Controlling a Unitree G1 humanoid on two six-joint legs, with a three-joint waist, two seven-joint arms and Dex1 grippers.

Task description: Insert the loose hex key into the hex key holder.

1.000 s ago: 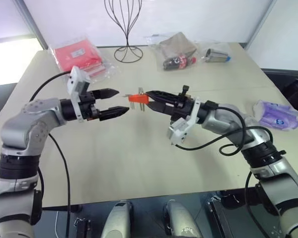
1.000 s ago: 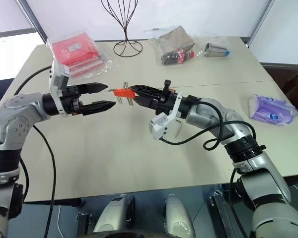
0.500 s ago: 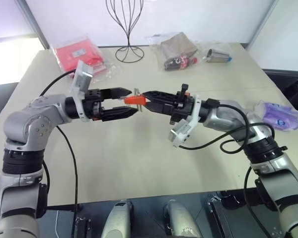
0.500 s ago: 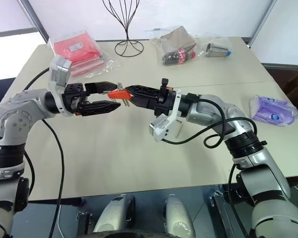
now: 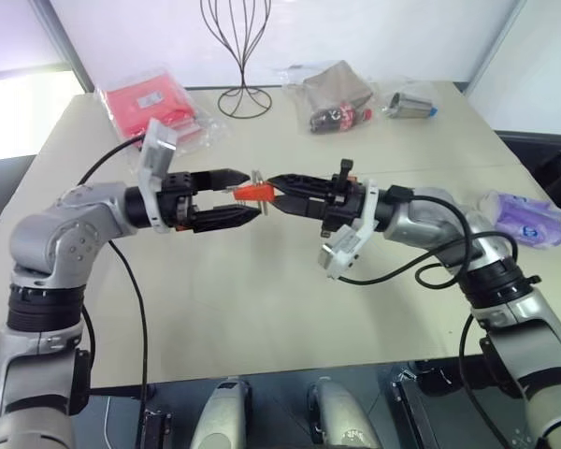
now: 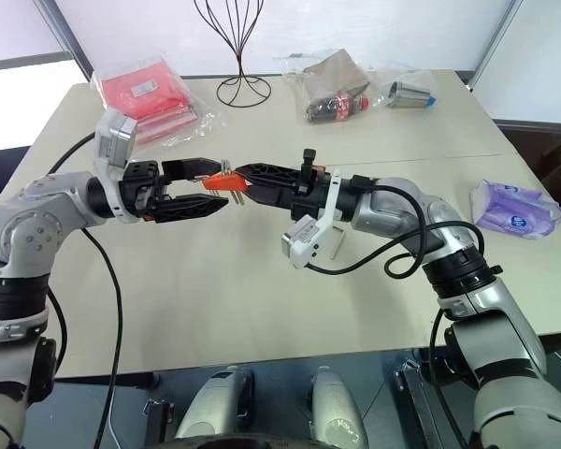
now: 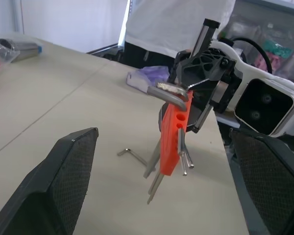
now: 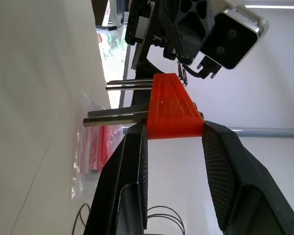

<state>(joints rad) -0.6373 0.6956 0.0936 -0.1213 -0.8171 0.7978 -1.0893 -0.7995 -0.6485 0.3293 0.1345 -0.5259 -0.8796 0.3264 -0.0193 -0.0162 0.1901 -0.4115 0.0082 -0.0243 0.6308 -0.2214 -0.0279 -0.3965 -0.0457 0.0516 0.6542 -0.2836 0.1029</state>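
Note:
My right gripper point(image 5: 273, 183) is shut on the hex key holder point(image 5: 253, 190), an orange-red block held level above the table with several grey keys point(image 7: 156, 172) sticking out of it. In the right wrist view its fingers point(image 8: 129, 161) clamp the block's end point(image 8: 174, 110). My left gripper point(image 5: 251, 194) is open and faces the right one. One of its fingers point(image 7: 63, 181) stands on each side of the block without touching it. The loose hex key point(image 7: 132, 153), a thin grey L-shaped rod, lies flat on the table under the holder.
At the back of the table point(image 5: 262, 299) are red packets point(image 5: 145, 103), a wire stand point(image 5: 241, 56), a bag with a bottle point(image 5: 332, 94) and a metal cup point(image 5: 407, 101). A purple packet point(image 5: 524, 213) lies at the right. A white point(image 7: 176, 24) cloth hangs beyond the table.
My left gripper has moved right towards the holder, and its fingers now straddle the block. The right gripper has kept still with the holder.

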